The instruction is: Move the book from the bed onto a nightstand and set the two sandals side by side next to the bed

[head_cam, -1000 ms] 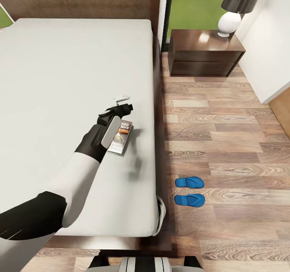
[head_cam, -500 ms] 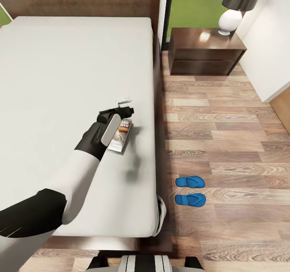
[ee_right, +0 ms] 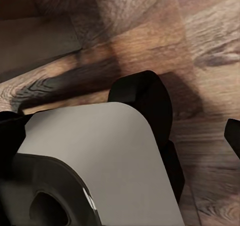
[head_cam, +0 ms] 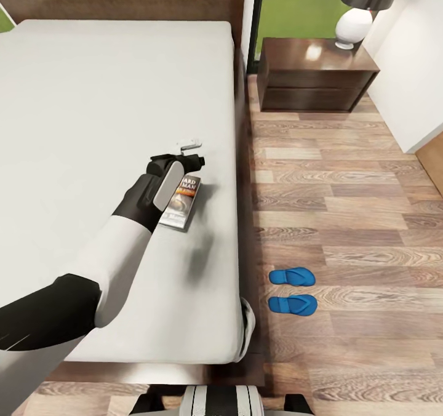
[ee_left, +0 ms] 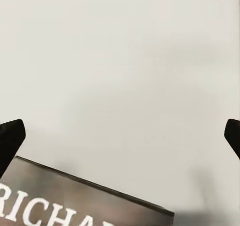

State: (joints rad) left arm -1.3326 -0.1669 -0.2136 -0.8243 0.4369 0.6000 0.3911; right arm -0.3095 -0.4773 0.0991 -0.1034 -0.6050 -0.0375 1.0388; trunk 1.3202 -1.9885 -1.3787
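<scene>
Book (head_cam: 182,202), the thin dark paperback with an orange title band and white lettering, lies flat on the pale grey-white mattress of the large bed (head_cam: 92,96), close to its right-hand edge. Over the past second the left gripper (head_cam: 184,152) has slid a little farther toward the headboard end, so its black fingers now reach past the book's top edge, while the book itself has not shifted on the sheet; the whole head picture has also tilted slightly, which is the camera's doing. In the left wrist view the two dark fingertips (ee_left: 11,138) stand wide apart at either side, with the cover's lettered edge between them and nothing gripped, so the jaws are spread and empty. That reads as lining up for a grasp rather than a completed one: the book is not yet lifted. Both small bright-blue flip-flop sandals (head_cam: 293,276) already lie side by side on the wood-plank floor (head_cam: 357,207) next to the bed. A dark reddish-brown nightstand (head_cam: 314,74) waits beyond, well apart. The right gripper's (ee_right: 125,131) fingers also look spread, holding nothing.
</scene>
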